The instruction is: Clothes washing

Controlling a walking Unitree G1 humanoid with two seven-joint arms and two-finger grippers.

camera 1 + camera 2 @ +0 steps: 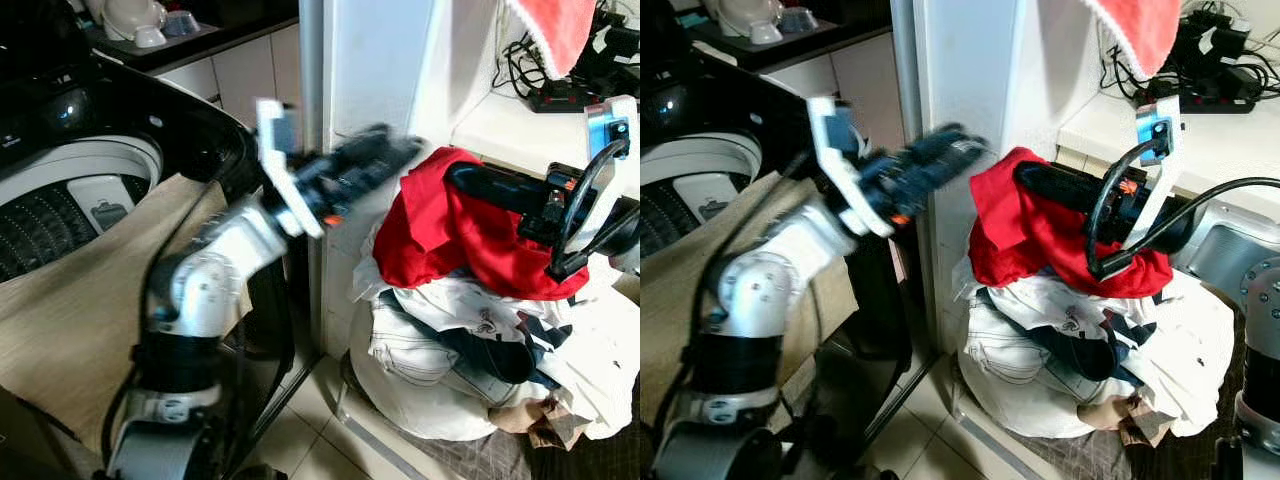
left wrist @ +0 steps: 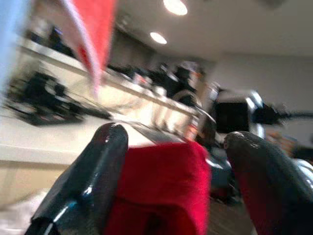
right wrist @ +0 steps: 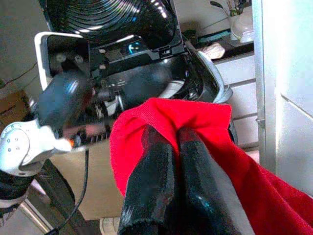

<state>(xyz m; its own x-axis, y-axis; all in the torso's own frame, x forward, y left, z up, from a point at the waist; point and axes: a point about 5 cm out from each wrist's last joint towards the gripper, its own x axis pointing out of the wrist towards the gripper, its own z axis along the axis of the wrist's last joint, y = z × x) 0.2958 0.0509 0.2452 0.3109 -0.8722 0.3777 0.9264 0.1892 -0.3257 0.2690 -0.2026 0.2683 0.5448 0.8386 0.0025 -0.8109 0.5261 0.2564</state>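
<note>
1. Right gripper (image 3: 168,139) jaws closed on red garment (image 1: 450,225), still draped on the laundry pile (image 1: 450,350).
2. Left gripper (image 1: 405,150) jaws spread, empty, just beside it.
3. Next, probably: carry to washing machine (image 1: 70,190) drum.

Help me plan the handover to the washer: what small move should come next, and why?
Probably lift the right gripper a little, drawing the red garment off the laundry pile. Its jaws are shut on a fold of it, while most of the cloth is draped on the pile. The left gripper, jaws open, hangs close by, and the washing machine stands open.
</note>
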